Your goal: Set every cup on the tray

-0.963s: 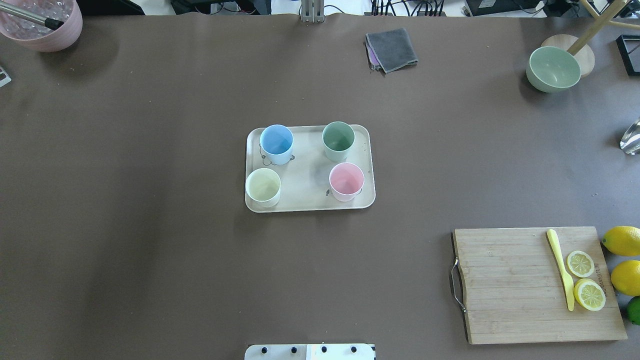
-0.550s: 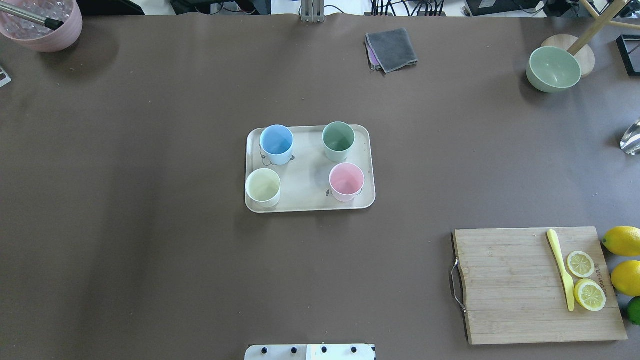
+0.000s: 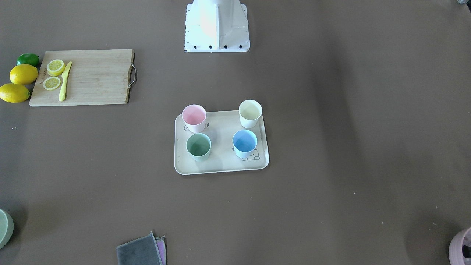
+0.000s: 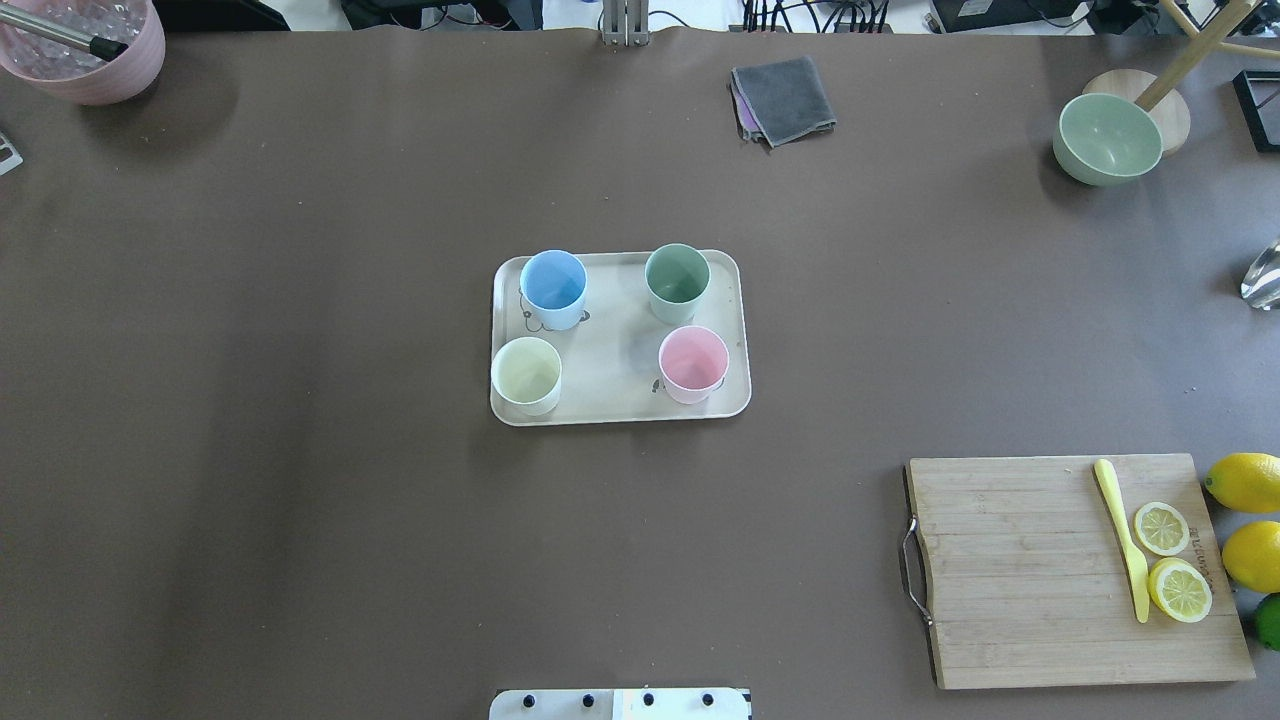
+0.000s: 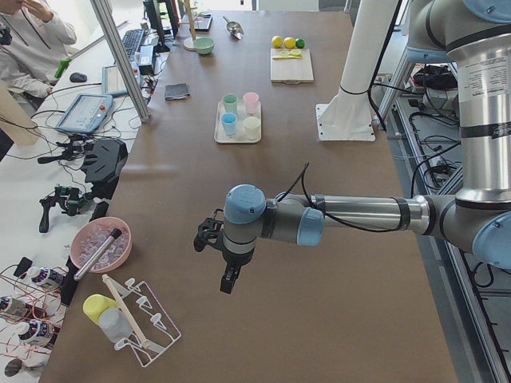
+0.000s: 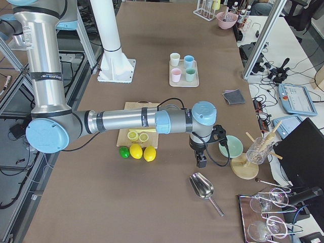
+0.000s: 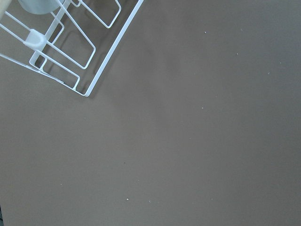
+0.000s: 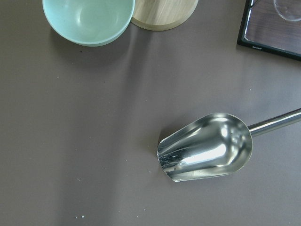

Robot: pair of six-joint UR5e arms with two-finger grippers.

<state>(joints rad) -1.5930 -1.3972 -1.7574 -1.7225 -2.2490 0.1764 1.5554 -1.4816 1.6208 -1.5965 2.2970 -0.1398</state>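
The cream tray (image 4: 612, 392) lies mid-table with four cups standing upright on it: blue (image 4: 553, 288), green (image 4: 677, 282), pale yellow (image 4: 526, 374) and pink (image 4: 693, 363). It also shows in the front-facing view (image 3: 220, 163). My left gripper (image 5: 228, 281) hangs over the table's left end, far from the tray. My right gripper (image 6: 202, 162) hangs over the right end, above a metal scoop (image 8: 207, 153). Both grippers show only in the side views, so I cannot tell whether they are open or shut. Neither wrist view shows fingers.
A wooden cutting board (image 4: 1040, 570) with lemon slices and a yellow knife (image 4: 1122, 538) lies front right, with lemons (image 4: 1245, 482) beside it. A green bowl (image 4: 1107, 137) and a grey cloth (image 4: 784, 98) sit at the back. A pink bowl (image 4: 85, 45) and a white wire rack (image 7: 70, 42) are at the left end.
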